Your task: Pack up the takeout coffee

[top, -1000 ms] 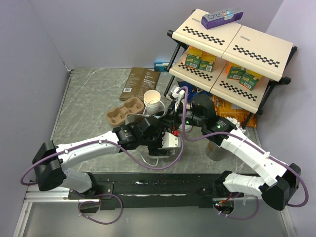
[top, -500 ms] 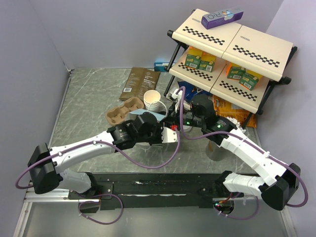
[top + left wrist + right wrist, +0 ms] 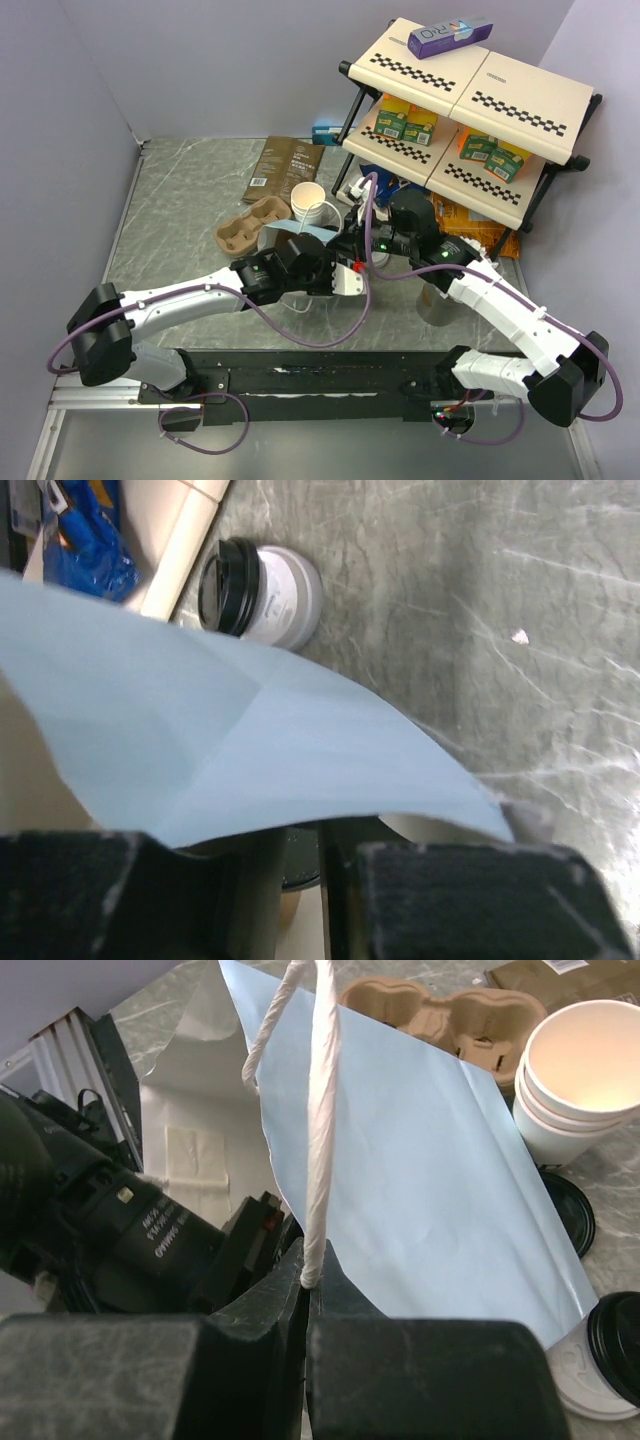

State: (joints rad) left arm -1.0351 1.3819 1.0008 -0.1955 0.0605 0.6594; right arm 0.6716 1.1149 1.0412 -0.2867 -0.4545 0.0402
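A light-blue paper bag [image 3: 430, 1180] with a white twisted handle [image 3: 318, 1110] stands between the arms. My right gripper [image 3: 310, 1272] is shut on that handle and holds it up. My left gripper [image 3: 300, 858] sits at the bag's lower edge [image 3: 250, 740] with its jaws narrowed. The blue panel lies across its fingertips, and I cannot tell whether they pinch it. A takeout coffee, a white cup with a black lid [image 3: 262, 585], stands upright by the shelf foot. It also shows low and to the right in the right wrist view [image 3: 600, 1365].
Stacked open white cups [image 3: 310, 203] and a brown pulp carrier [image 3: 250, 225] stand just beyond the bag. A loose black lid [image 3: 565, 1210] lies beside the cups. A dark coffee pouch [image 3: 283, 168] lies further back. The checkered shelf [image 3: 470, 90] fills the back right.
My left gripper stayed at the bag, and its jaws closed most of the way. The blue panel now stands higher. The right gripper kept its hold.
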